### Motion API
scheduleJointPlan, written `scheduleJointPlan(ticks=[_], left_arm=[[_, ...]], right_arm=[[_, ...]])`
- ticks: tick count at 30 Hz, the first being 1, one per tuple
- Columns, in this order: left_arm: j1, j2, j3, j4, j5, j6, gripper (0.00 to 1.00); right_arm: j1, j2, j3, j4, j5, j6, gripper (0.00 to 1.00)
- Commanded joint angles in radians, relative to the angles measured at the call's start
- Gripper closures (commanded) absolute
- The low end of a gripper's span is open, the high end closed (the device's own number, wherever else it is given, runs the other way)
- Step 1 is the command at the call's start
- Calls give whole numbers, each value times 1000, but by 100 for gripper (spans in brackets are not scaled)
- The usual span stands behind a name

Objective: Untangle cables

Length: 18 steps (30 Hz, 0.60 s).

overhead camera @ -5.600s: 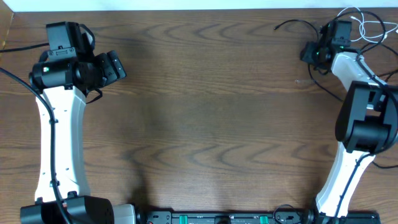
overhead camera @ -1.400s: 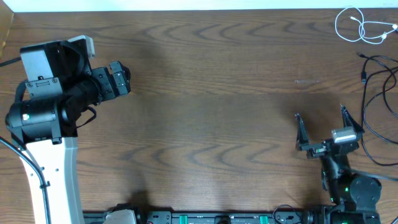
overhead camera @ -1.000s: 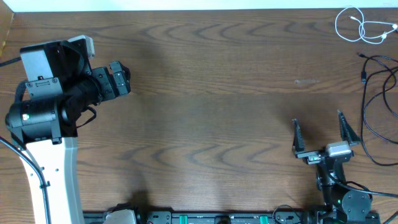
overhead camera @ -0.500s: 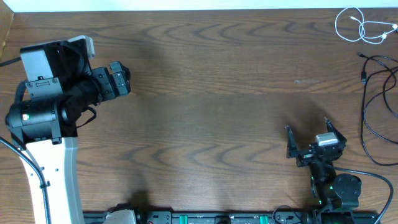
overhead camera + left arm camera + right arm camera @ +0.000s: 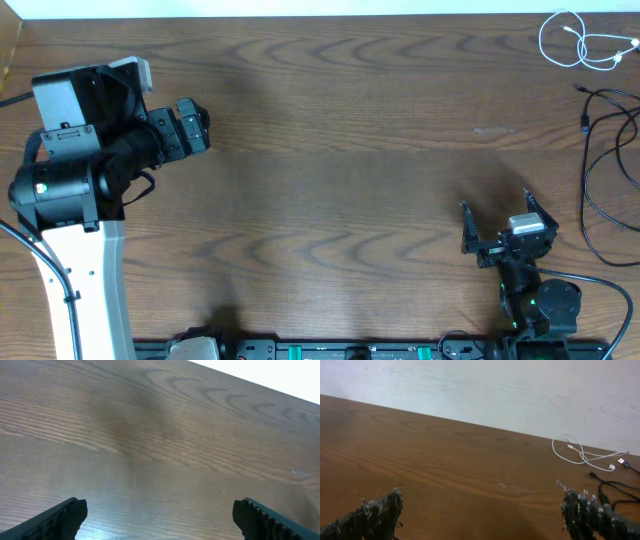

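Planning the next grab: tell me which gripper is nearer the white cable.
Right. The right gripper sits below the white cable; the left gripper is far across the table.

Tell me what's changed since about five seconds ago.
The right pincer left the far right corner and drew back to the near edge, open and empty. The white cable and black cables now lie apart. The left pincer barely shifted.

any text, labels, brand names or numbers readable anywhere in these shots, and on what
None can be read. The left arm, the right arm, the white cable, the black cables and the wooden table show no legible print in any view.
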<state>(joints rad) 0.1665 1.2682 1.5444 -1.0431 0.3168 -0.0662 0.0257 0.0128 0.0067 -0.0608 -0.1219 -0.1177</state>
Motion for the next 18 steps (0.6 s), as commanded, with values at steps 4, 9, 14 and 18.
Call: scheduleJointPlan(ticks=[4,9,14,18], left_arm=[[0,3,10,0,12,13,2],[0,3,10,0,12,13,2],[0,3,10,0,-22,21,2],[0,-5,10,-12,-45,25,2]], right_arm=[[8,-7,-1,-5,11,-3,1],[8,-7,-1,-5,11,-3,1],[8,-7,-1,-5,11,-3,1],[8,-7,-1,-5,11,-3,1]])
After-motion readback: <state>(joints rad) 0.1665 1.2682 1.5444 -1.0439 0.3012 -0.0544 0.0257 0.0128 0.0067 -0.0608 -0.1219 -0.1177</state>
